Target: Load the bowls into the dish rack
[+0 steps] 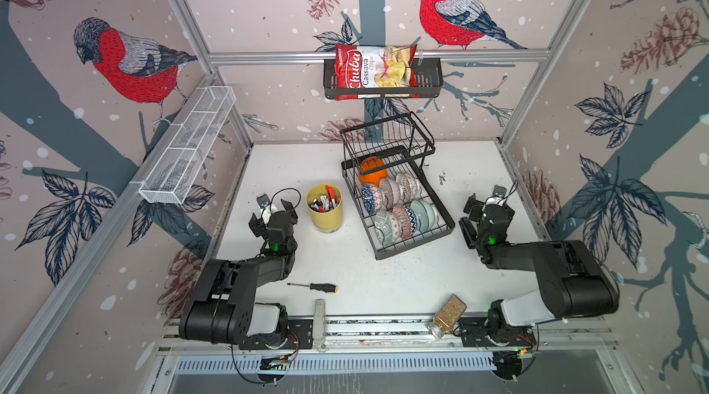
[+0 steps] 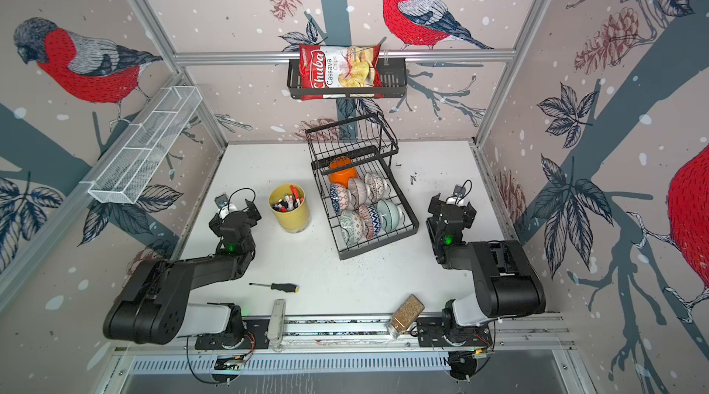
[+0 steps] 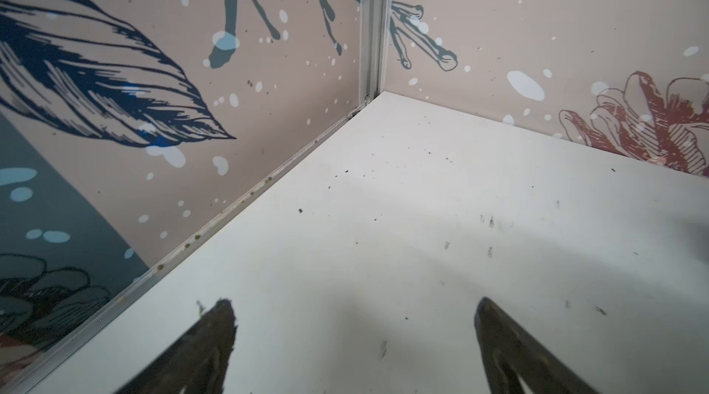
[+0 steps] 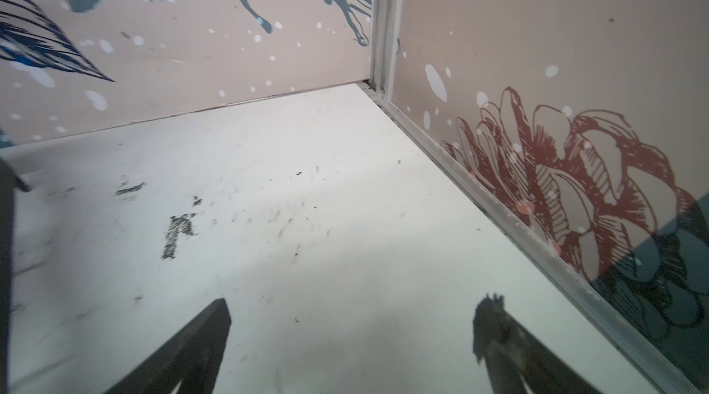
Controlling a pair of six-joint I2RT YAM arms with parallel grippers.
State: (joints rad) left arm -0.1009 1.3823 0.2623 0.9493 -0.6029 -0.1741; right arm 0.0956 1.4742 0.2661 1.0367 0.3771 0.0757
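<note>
Wrist views: only speckled white table [image 3: 403, 200] and wallpapered corners are shown; each gripper's jaws are seen spread wide, nothing between them. In both top views, the left gripper [image 1: 271, 211] and right gripper [image 1: 489, 206] are held low and empty, well apart from the dish rack [image 1: 414, 248] between them. The bowls [image 1: 399, 211] are stood on edge in the lower tray, the orange bowl [image 1: 371, 175] rearmost, under the upper basket. A chips bag [image 1: 374, 71] is seen on the rear wall.

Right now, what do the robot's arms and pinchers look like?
The left arm and right arm are chunky black, white near the base, with a green wrist light. The left gripper and right gripper each have two black fingers and a looping black cable.
</note>
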